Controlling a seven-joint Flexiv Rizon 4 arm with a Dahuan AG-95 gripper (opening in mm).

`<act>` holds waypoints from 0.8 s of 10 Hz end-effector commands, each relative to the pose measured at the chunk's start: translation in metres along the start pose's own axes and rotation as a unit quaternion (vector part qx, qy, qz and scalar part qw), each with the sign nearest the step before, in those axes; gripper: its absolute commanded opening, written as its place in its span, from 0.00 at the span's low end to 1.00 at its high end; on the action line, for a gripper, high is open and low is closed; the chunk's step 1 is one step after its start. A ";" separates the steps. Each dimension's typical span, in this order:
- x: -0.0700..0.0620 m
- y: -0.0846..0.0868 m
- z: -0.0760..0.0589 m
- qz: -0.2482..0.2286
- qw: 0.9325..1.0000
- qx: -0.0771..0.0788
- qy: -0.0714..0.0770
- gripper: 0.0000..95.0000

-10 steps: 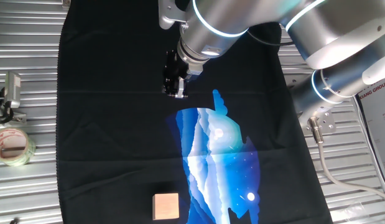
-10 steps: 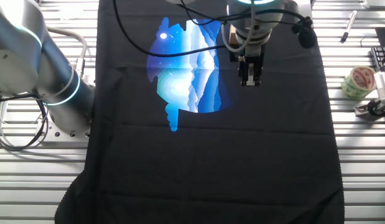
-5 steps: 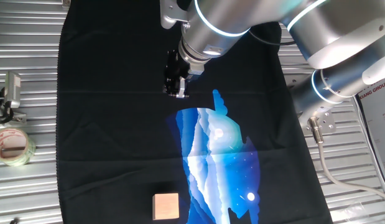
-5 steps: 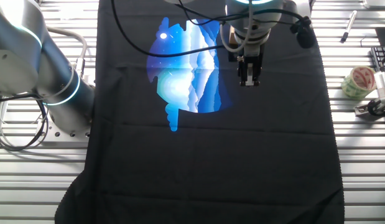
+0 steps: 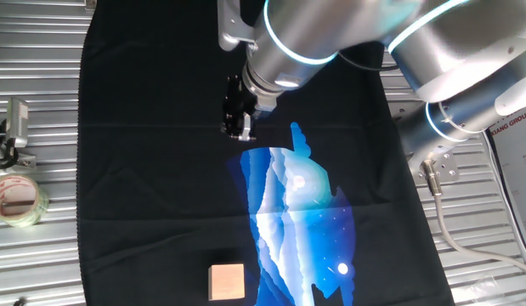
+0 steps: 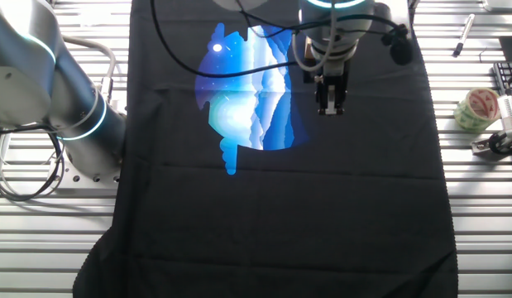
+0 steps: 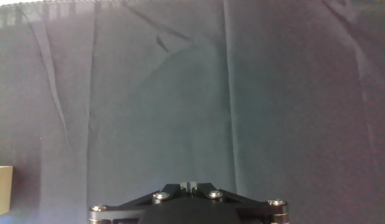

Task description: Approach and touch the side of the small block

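The small block (image 5: 227, 281) is a light tan wooden cube on the black cloth at the near edge of one fixed view, left of the blue print. It also shows at the far left edge of the hand view (image 7: 1, 188). It is out of view in the other fixed view. My gripper (image 5: 239, 129) hangs above the cloth well away from the block, with empty cloth between them. It also shows in the other fixed view (image 6: 329, 108) and the hand view (image 7: 189, 185). Its fingertips are together with nothing between them.
A black cloth (image 5: 161, 170) with a blue print (image 5: 296, 212) covers the table. A roll of clear tape (image 5: 14, 200) and a metal clip (image 5: 12, 127) lie on the slatted metal beside the cloth. The tape roll (image 6: 475, 108) shows in the other fixed view too.
The gripper has shifted very slightly and the wrist has turned a little. The block has not moved.
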State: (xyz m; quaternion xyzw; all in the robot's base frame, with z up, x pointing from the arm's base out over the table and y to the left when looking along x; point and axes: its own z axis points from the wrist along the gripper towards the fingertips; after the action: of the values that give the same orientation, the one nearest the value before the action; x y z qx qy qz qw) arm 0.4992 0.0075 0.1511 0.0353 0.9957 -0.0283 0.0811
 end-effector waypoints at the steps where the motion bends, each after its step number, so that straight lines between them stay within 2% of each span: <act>1: 0.000 0.004 0.004 0.004 1.000 0.005 -0.004 0.00; 4: 0.001 0.014 0.008 0.013 1.000 0.008 0.002 0.00; 5: 0.001 0.016 0.009 0.012 1.000 0.011 0.008 0.00; 7: 0.001 0.017 0.009 0.010 1.000 0.006 0.026 0.00; 8: 0.001 0.018 0.009 0.008 0.999 0.003 0.042 0.00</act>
State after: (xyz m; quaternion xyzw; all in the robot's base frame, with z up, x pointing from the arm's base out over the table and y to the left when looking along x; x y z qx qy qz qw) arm 0.5002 0.0247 0.1417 0.0454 0.9975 -0.0301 0.0440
